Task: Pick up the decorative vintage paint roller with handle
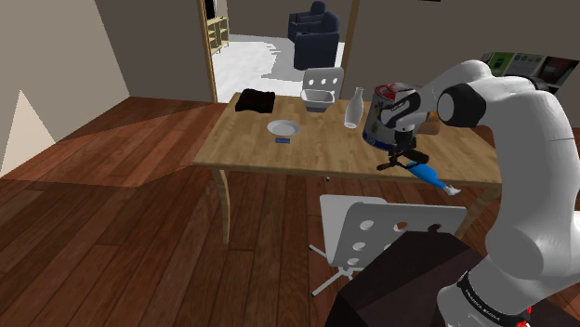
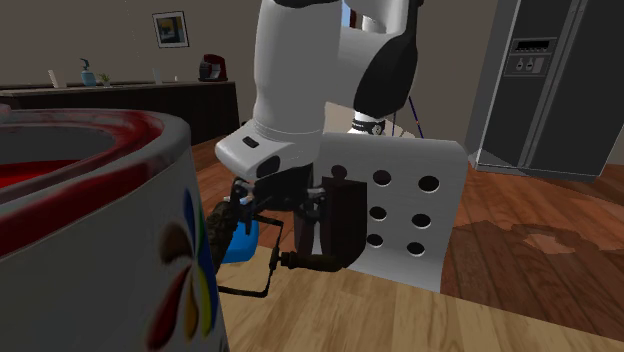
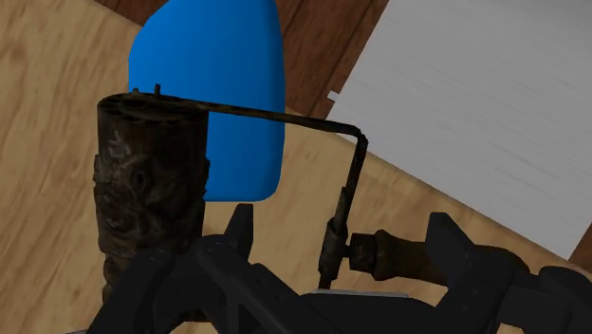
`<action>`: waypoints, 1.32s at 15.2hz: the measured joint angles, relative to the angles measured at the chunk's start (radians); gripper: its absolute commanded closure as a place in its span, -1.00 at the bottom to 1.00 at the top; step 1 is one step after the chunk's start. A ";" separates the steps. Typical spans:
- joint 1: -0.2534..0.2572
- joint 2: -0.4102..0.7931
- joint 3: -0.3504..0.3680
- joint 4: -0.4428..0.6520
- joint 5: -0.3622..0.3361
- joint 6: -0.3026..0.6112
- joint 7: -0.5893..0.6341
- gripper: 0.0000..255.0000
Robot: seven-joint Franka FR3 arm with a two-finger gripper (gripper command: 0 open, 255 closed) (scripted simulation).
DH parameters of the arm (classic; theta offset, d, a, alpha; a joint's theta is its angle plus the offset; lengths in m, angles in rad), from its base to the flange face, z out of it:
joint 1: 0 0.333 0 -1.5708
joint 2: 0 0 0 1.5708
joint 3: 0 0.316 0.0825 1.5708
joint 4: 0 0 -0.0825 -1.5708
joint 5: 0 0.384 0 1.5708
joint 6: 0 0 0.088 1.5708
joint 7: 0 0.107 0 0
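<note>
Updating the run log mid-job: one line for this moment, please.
gripper: open | paint roller: handle in gripper gap, unclasped | nearby: blue object

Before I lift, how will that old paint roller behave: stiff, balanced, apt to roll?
The paint roller probably hangs unbalanced: its thick dark drum sits offset from the handle on a thin bent wire. That wire may flex. Set down, the drum could roll.

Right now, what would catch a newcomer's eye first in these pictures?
Probably the dark patterned paint roller near the edge of the wooden table, with the black gripper right at its handle and a bright blue object just beyond. In the second exterior view, a big can with a red rim looms at the left foreground, and a white chair with round holes stands behind the gripper.
</note>
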State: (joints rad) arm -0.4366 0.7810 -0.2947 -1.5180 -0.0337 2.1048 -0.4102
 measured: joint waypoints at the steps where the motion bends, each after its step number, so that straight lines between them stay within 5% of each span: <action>1: -0.001 0.011 0.002 0.004 0.002 0.006 0.002 -1.00; 4: -0.005 0.040 0.006 0.010 0.006 0.029 0.005 -1.00; 5: -0.005 0.043 0.006 0.011 0.006 0.031 0.005 1.00; 20: -0.001 0.012 0.002 0.010 0.002 0.001 0.002 1.00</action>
State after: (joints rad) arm -0.4377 0.7926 -0.2929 -1.5083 -0.0318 2.1061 -0.4087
